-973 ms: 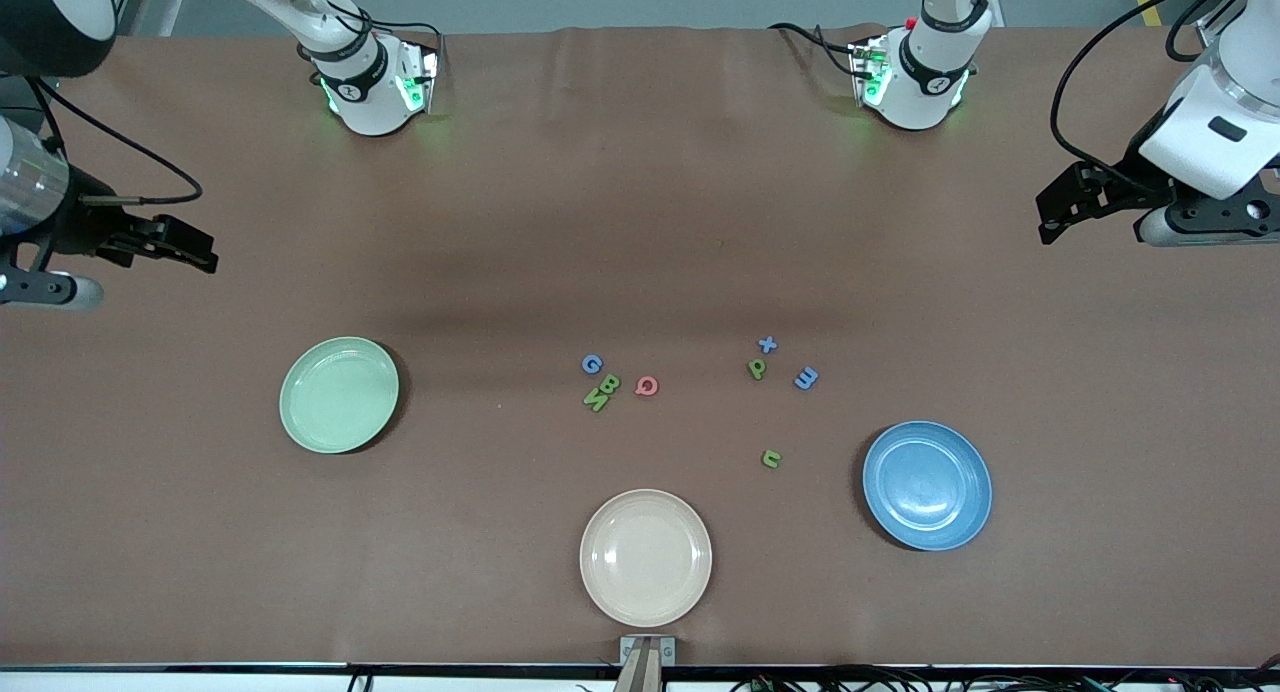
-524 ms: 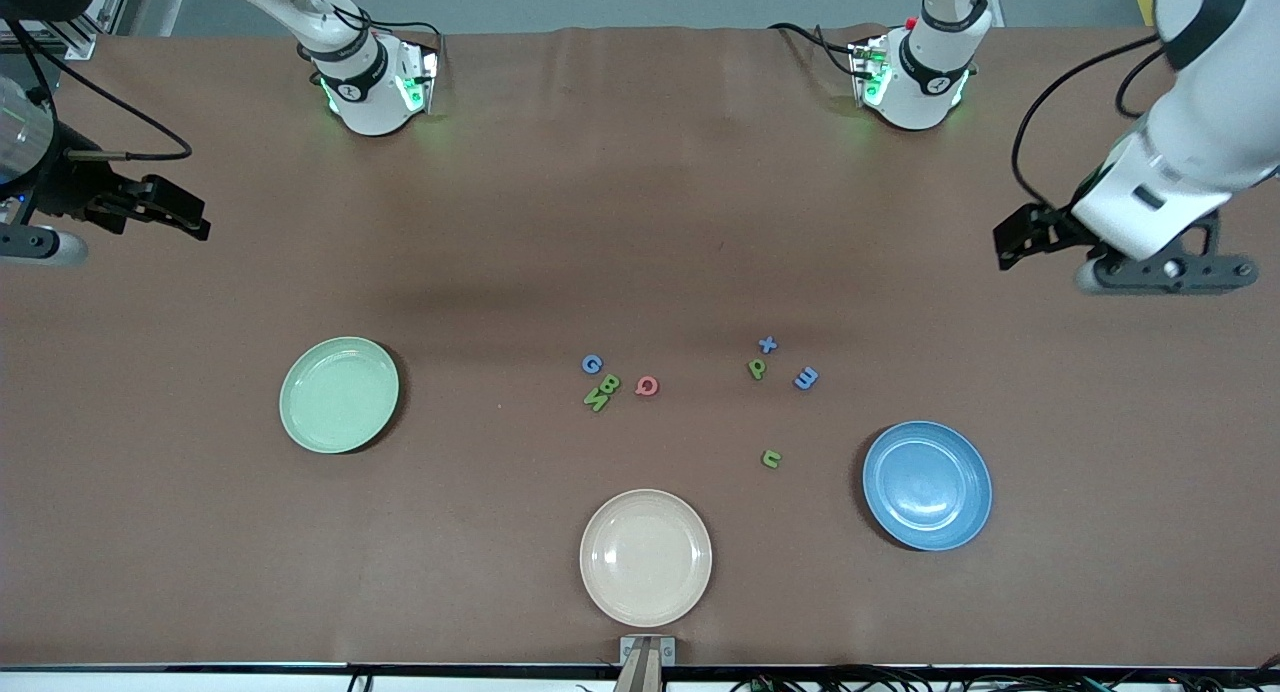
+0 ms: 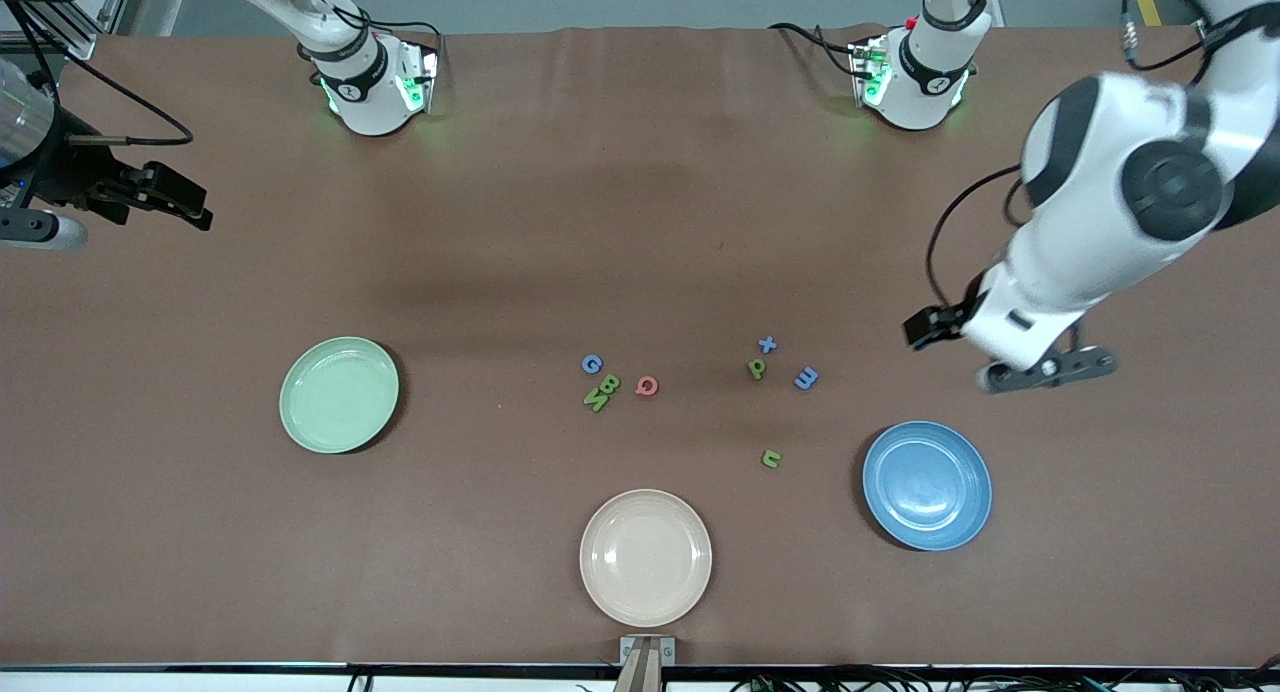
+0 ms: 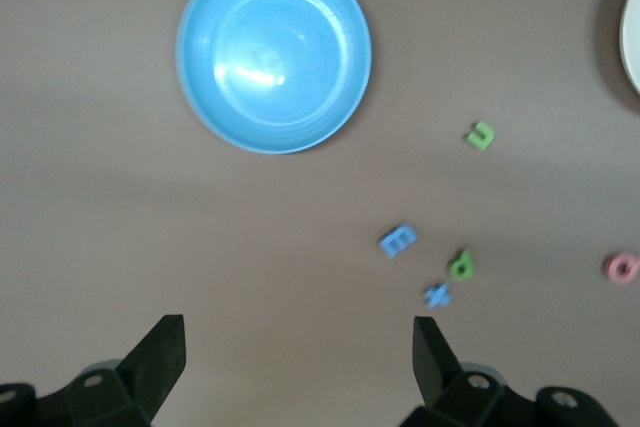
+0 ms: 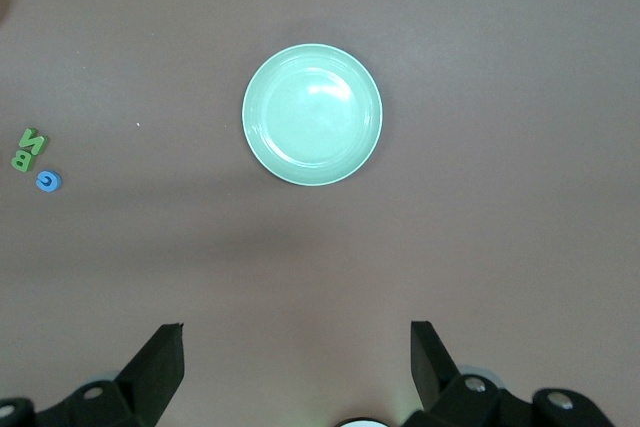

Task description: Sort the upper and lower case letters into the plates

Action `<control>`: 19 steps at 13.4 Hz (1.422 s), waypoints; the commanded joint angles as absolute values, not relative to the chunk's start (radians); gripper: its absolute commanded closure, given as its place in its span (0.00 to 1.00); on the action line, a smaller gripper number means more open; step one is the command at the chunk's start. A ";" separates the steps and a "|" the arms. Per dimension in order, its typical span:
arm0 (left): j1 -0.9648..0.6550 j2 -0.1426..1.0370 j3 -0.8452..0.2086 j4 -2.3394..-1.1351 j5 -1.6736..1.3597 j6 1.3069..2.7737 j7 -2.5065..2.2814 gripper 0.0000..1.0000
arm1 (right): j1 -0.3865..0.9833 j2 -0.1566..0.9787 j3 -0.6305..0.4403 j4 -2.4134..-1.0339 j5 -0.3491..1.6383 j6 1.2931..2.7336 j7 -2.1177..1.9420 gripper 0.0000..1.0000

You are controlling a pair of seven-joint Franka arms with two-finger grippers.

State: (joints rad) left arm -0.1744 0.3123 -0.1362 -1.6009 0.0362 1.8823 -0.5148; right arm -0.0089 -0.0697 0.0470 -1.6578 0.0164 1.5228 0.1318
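The pale green plate (image 3: 339, 394) lies toward the right arm's end and the blue plate (image 3: 927, 484) toward the left arm's end; both are empty. Foam letters lie between them: blue G (image 3: 592, 364), green B (image 3: 610, 382), green N (image 3: 596, 401) and red Q (image 3: 647, 385) in one group; blue x (image 3: 767, 344), green p (image 3: 757, 368), blue m (image 3: 806, 377) and green u (image 3: 771, 459) in another. My left gripper (image 3: 922, 328) is open and empty over bare table beside the blue m; its wrist view shows the blue plate (image 4: 273, 52). My right gripper (image 3: 188, 207) is open and empty over the table's end; its wrist view shows the green plate (image 5: 312, 114).
An empty cream-beige plate (image 3: 646, 557) lies near the table's front edge, nearer the front camera than the letters. Both arm bases (image 3: 372, 82) stand along the back edge. A small bracket (image 3: 647, 652) sits at the front edge.
My left arm has swung in from the table's end and lowered toward the lowercase letters and the blue plate. My right gripper has shifted slightly at its end. Letters and plates have not moved.
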 commanded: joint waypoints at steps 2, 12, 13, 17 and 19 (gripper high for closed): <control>-0.230 0.483 -0.135 -1.569 0.049 2.041 -0.678 0.00 | -0.011 -0.087 0.055 -1.622 0.028 1.552 0.140 0.00; -0.252 0.865 -0.127 -1.329 0.038 2.269 -1.148 0.13 | 0.145 0.270 0.069 -1.592 0.029 1.830 0.461 0.00; -0.256 0.897 -0.127 -1.298 0.038 2.270 -1.210 0.15 | 0.187 0.308 0.069 -1.592 0.028 1.877 0.548 0.00; -0.308 0.922 -0.127 -1.282 0.037 2.283 -1.357 0.20 | 0.371 0.504 0.067 -1.586 0.026 2.122 0.973 0.00; -0.324 0.937 -0.127 -1.281 0.037 2.284 -1.374 0.22 | 0.435 0.607 0.067 -1.572 0.014 2.209 1.124 0.00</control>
